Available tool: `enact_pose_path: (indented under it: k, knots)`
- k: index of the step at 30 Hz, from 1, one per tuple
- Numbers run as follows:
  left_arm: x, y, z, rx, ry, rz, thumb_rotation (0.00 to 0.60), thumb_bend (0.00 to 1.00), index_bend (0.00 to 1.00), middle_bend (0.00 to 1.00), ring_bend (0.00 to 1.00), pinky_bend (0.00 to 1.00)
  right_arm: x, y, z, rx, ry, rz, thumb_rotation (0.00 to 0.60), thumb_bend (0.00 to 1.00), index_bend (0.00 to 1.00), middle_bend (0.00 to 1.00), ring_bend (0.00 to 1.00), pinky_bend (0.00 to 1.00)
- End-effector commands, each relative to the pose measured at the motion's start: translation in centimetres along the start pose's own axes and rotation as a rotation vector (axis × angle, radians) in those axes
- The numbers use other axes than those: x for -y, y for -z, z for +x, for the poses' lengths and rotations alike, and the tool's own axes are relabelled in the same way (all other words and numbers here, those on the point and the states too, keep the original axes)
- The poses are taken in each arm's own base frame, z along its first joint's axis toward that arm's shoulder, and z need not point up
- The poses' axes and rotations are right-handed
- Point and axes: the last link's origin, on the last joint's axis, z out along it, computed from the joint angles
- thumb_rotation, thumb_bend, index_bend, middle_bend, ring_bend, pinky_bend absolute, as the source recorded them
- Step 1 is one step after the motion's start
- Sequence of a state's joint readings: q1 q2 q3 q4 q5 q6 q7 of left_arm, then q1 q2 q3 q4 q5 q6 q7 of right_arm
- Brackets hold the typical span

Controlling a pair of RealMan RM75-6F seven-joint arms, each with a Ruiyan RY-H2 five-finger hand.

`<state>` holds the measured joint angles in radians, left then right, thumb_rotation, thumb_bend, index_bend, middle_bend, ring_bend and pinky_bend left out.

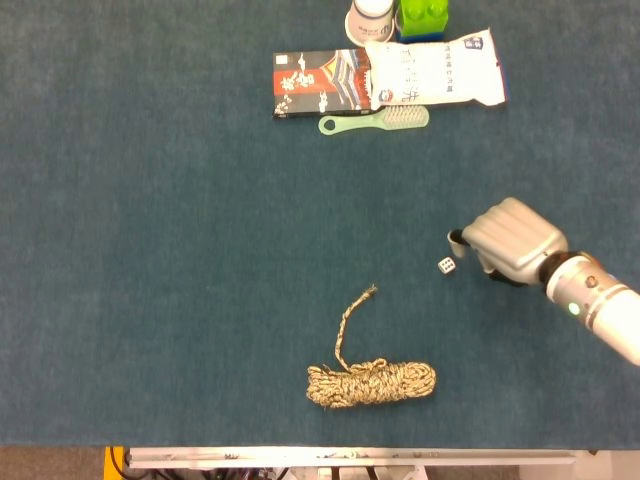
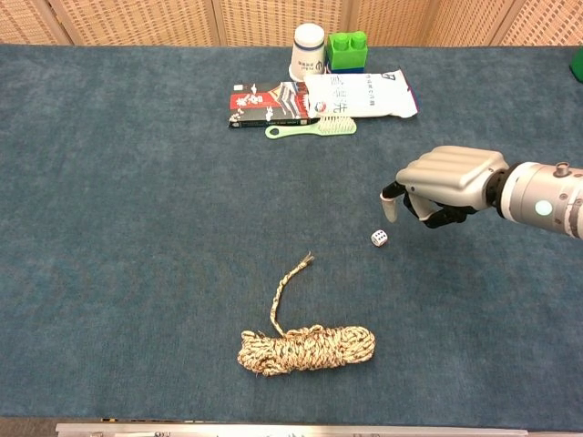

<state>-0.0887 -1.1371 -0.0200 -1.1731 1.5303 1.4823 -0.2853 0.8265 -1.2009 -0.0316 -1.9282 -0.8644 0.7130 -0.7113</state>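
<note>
My right hand (image 1: 508, 240) (image 2: 444, 184) hovers just right of and above a small white die (image 1: 446, 265) (image 2: 379, 238) on the blue cloth. Its back faces up, its fingers are curled under and its index finger points down toward the die. Nothing shows in its grasp, and it is apart from the die. A coiled tan rope (image 1: 370, 381) (image 2: 305, 347) with one loose end lies near the front edge, left of the hand. My left hand is out of both views.
At the far edge lie a dark printed box (image 1: 320, 84), a white packet (image 1: 435, 68), a pale green brush (image 1: 375, 120), a white cup (image 2: 308, 49) and a green block (image 2: 346, 51). The table's front edge (image 1: 350, 457) runs along the bottom.
</note>
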Motion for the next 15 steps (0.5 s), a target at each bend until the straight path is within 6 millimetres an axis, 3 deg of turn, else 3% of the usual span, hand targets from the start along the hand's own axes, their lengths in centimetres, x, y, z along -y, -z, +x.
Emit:
enact_pose_path:
  k: [1,15]
  knots:
    - [0.0,0.0,0.0,0.002,-0.002,0.002,0.600,0.14,0.51,0.37,0.29,0.46,0.1,-0.2,-0.1,0.011,0.005,0.000,0.600,1.00,0.40,1.00,1.00,1.00]
    - [-0.1,-0.1,-0.2,0.009,-0.009,-0.003,0.600,0.14,0.51,0.37,0.29,0.46,0.6,-1.5,-0.2,0.027,0.013,0.011,0.600,1.00,0.40,1.00,1.00,1.00]
